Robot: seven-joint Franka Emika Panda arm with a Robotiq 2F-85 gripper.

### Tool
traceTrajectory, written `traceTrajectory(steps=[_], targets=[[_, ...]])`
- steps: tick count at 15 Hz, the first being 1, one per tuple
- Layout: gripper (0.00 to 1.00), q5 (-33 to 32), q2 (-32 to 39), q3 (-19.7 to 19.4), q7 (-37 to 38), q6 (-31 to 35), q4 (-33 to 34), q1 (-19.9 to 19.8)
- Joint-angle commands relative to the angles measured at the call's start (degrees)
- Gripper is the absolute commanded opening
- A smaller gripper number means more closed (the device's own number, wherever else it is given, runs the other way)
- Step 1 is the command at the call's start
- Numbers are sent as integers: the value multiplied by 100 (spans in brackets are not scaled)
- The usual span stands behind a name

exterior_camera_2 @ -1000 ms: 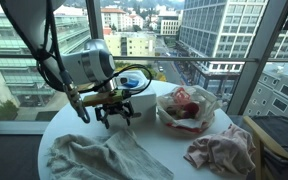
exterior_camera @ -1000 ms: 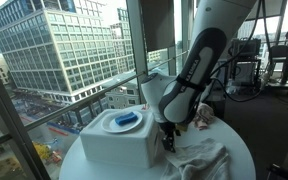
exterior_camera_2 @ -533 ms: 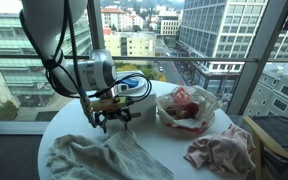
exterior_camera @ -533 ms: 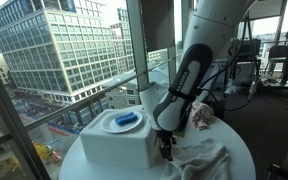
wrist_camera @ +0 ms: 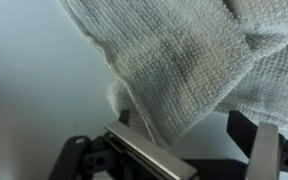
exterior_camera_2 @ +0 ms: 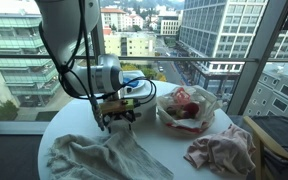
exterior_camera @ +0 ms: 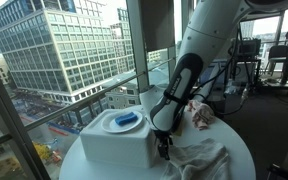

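My gripper (exterior_camera: 164, 148) hangs low over the round white table (exterior_camera_2: 159, 140), just above the edge of a crumpled grey-white towel (exterior_camera_2: 94, 155). In the wrist view the towel (wrist_camera: 184, 60) fills the upper right, and one corner of it droops between my fingers (wrist_camera: 144, 152). The gripper (wrist_camera: 196, 142) is open, jaws wide apart and holding nothing. In an exterior view the gripper (exterior_camera_2: 117, 122) points down at the towel's far edge, in front of a white box (exterior_camera: 112, 142).
The white box carries a blue object (exterior_camera: 127, 120) on top. A clear bag with red and pink contents (exterior_camera_2: 187, 105) sits beyond the towel, and a pinkish cloth (exterior_camera_2: 219, 150) lies near the table's edge. Window glass and a railing stand close behind the table.
The arm has lowered the gripper toward the towel's edge and shifted it slightly sideways. The jaws have stayed open.
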Motion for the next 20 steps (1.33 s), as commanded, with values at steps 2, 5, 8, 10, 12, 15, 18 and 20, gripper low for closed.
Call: traceTrajectory(steps=[2, 5, 8, 10, 12, 15, 18, 20], targets=[[98, 274, 180, 244, -729, -175, 350, -309], [95, 480, 237, 377, -969, -223, 407, -421], [99, 601, 293, 433, -1038, -261, 448, -442], [100, 611, 384, 410, -1027, -330, 535, -434], [94, 642, 453, 412, -1029, -370, 579, -459], [58, 656, 535, 406, -1066, -373, 628, -480], [35, 635, 440, 405, -1025, -364, 500, -457], [20, 584, 309, 381, -976, -371, 353, -406]])
